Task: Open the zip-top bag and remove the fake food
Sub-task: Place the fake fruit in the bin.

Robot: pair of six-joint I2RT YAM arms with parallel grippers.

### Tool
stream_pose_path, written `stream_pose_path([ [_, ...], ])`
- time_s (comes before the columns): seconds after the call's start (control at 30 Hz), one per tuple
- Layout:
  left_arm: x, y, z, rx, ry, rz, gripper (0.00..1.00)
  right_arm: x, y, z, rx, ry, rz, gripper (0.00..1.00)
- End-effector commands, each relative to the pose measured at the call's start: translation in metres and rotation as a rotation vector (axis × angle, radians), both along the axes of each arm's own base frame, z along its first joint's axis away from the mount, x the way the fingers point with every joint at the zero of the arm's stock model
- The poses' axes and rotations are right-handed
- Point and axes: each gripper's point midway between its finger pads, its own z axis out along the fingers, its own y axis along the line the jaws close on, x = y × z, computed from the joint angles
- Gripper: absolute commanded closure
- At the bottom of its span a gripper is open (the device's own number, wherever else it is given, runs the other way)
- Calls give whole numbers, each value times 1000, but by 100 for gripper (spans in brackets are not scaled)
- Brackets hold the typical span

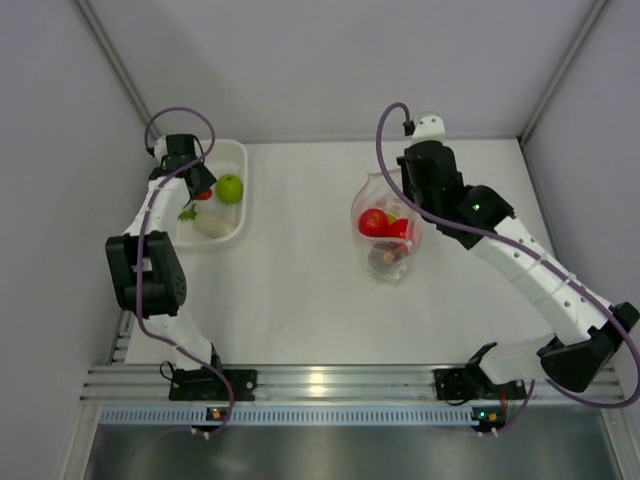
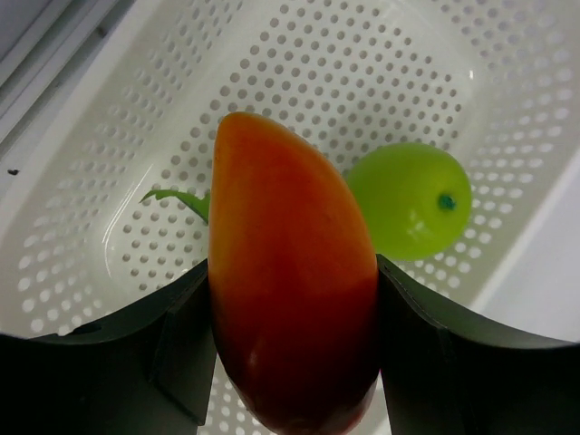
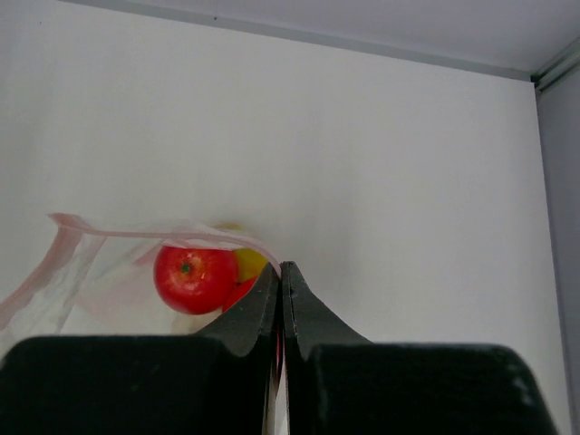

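1. Our left gripper (image 2: 294, 362) was clamped on an orange-red fake fruit (image 2: 290, 263), one finger against each flank, and it hung above the white perforated basket (image 2: 381, 63). We judged it was held there so that the piece would drop inside the walls on release.
2. In the basket lay a green fruit (image 2: 412, 199) and a white radish (image 1: 212, 222). The radish's green leaf poked out from behind the held piece in the left wrist view.
3. Our right gripper (image 3: 281, 283) had its jaws pressed together, pinching the rim of the zip-top bag (image 1: 385, 235) at the pinkish zip strip (image 3: 136, 234). We read this grip as a way to lift the mouth and steady the bag.
4. The bag hung from our right gripper above the table (image 1: 300, 300) near its middle, well apart from the basket, with its mouth gaping.
5. Inside it showed a red round fruit (image 3: 193, 276), a yellow piece (image 3: 249, 263) touching that fruit, and something dark (image 1: 385, 258) that we could not name.
6. We judged the task partly done. The bag was open and some food was out, but at least three pieces remained inside.
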Motion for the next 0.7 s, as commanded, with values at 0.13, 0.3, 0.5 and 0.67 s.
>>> stream_pose_path([
  [0.13,43,19,-14,-39,-26,15,36,-9,-25,50,37,-120,-63,100],
  [0.3,55,20,-31,-25,12,-22,13,-12,-13,51,81,-111,6,100],
  [0.5,54,16,-19,-37,-13,-34,7,-14,-5,55,111,-108,40,100],
  [0.67,41,1,26,-75,-103,-79,7,-14,2,54,143,-98,57,100],
])
